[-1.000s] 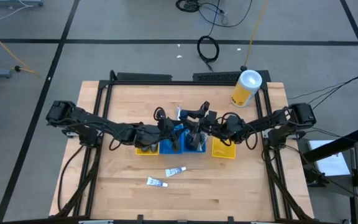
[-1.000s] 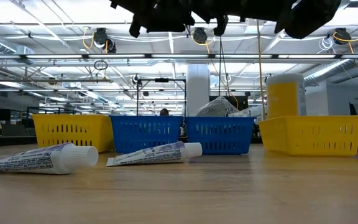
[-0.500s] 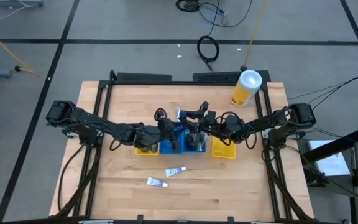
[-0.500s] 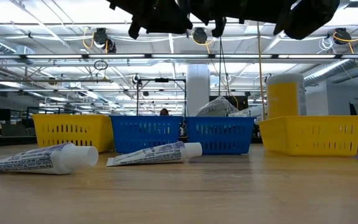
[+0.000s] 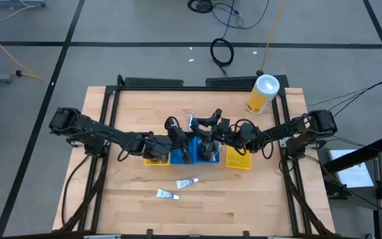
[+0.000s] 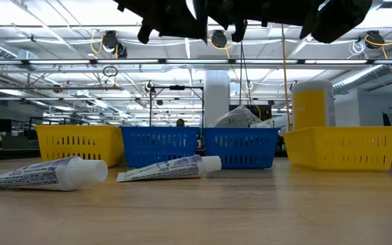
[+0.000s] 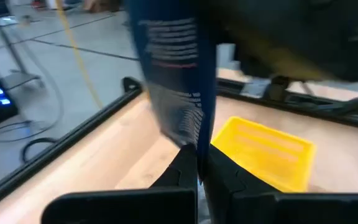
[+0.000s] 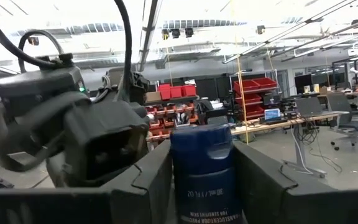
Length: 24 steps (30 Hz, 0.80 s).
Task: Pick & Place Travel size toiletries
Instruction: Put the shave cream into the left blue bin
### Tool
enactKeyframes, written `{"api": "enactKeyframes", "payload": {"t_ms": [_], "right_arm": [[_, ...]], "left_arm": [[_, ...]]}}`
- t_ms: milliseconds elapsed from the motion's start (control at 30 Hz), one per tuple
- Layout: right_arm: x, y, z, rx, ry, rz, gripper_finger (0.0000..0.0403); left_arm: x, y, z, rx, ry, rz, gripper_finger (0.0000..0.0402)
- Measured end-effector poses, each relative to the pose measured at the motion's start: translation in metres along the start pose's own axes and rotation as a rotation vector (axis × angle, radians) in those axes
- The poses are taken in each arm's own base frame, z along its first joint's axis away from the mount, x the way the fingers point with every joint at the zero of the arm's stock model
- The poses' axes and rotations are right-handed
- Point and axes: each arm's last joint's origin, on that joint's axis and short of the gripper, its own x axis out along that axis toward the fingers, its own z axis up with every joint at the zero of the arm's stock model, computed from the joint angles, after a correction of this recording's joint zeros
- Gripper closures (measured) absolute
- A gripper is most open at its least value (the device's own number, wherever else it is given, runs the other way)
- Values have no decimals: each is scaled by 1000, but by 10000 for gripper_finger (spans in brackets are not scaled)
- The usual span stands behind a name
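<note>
Left gripper [image 7: 199, 177] over the middle of the bin row, fingers pinched tight on the lower edge of a flat dark navy tube [image 7: 176, 81] that stands upright above them. Right gripper [image 8: 202, 186] facing it from the other side, fingers set on both sides of the cap end of the same tube; contact on both flanks, though firmness of hold not clear. Both raised above the blue bins [image 5: 192, 154], between the yellow bins [image 5: 239, 159]. Two white tubes [image 5: 186, 183] lying loose on the wooden table [image 5: 131, 206], nearer the front edge.
</note>
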Motion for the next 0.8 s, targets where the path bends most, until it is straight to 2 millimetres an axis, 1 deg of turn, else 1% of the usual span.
{"api": "enactKeyframes", "payload": {"t_ms": [100, 300, 433, 533, 700, 800], "right_arm": [[0, 1, 0, -2, 2, 26, 246], [0, 1, 0, -32, 3, 34, 252], [0, 2, 0, -32, -2, 36, 252], [-1, 3, 0, -56, -3, 32, 248], [-2, 5, 2, -84, -12, 37, 248], [-3, 6, 9, -82, -46, 42, 249]], "left_arm": [[-3, -2, -3, 15, 10, 46, 401], [-10, -8, -6, 36, 13, 90, 402], [-15, -9, -7, 44, 24, 129, 401], [-22, -3, -7, 50, 52, 172, 401], [-35, 5, -2, 50, 96, 173, 401], [-44, 8, -3, 48, 141, 160, 401]]}}
